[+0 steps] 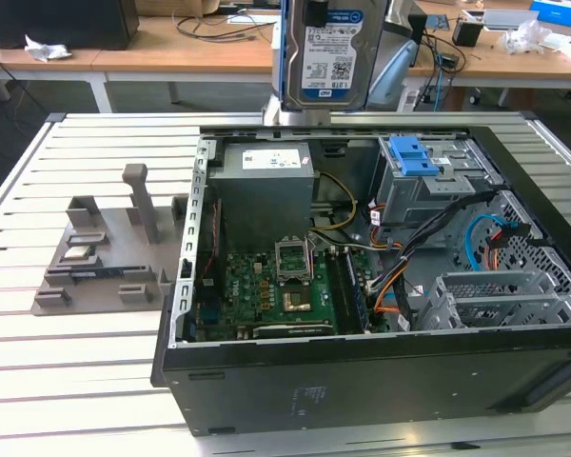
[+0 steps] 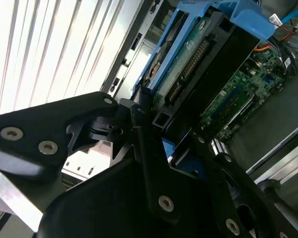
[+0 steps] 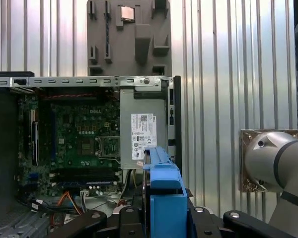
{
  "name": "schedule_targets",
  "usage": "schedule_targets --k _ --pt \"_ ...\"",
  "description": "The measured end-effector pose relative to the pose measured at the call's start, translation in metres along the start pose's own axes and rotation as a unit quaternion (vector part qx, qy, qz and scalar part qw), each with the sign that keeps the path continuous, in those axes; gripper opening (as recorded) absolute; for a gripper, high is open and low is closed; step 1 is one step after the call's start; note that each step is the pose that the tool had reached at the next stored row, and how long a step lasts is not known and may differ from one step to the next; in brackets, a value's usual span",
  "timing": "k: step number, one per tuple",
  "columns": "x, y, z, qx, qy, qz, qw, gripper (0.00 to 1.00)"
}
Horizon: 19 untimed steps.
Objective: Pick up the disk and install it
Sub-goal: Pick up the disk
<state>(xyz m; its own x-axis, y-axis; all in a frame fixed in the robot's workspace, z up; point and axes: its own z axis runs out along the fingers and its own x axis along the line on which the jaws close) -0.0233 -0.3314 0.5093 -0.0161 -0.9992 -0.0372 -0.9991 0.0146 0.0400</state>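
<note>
Exterior view gave you the open case [image 1: 362, 381] lying on the slatted table [image 1: 57, 381]. It held one green board [image 1: 266, 286], one grey power box [image 1: 266, 190] with a white sticker, loose cables, and two metal cages. The far cage [image 1: 443, 190] carried a blue latch [image 1: 409, 154], and the near cage [image 1: 495, 300] sat by the case's wall on the exterior view's right.

You had one disk [image 1: 325, 52], upright with its label toward that camera, above the case's far edge and clear of it. In the first wrist view the gripper [image 3: 165, 220] was clamped on the disk's blue rails.

One grey jig [image 1: 105, 257] lay on the table just beside the case, on the exterior view's left, with bare slats around it.
</note>
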Motion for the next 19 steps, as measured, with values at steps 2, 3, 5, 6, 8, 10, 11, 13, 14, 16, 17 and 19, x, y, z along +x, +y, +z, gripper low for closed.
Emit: schedule_targets --k 2,3,5,6,8,10,11,13,14,16,17,19 --pt "0.0017 -0.0023 -0.0001 0.0 0.0 0.0 1.0 0.37" --pt "0.0025 -0.0033 -0.0002 0.0 0.0 0.0 1.0 0.37" --pt "0.0041 -0.0052 -0.0003 0.0 0.0 0.0 1.0 0.37" --pt "0.0049 -0.0063 -0.0003 0.0 0.0 0.0 1.0 0.37" --pt "0.0067 -0.0087 -0.0005 0.0 0.0 0.0 1.0 0.37" --pt "0.0081 -0.0107 -0.0006 0.0 0.0 0.0 1.0 0.37" --pt "0.0092 -0.0122 -0.0007 0.0 0.0 0.0 1.0 0.37" --pt "0.0119 -0.0161 -0.0009 0.0 0.0 0.0 1.0 0.37" --pt "0.0133 -0.0183 -0.0009 0.0 0.0 0.0 1.0 0.37" --pt "0.0151 -0.0207 -0.0011 0.0 0.0 0.0 1.0 0.37" --pt "0.0159 -0.0218 -0.0011 0.0 0.0 0.0 1.0 0.37" --pt "0.0173 -0.0237 -0.0012 0.0 0.0 0.0 1.0 0.37"
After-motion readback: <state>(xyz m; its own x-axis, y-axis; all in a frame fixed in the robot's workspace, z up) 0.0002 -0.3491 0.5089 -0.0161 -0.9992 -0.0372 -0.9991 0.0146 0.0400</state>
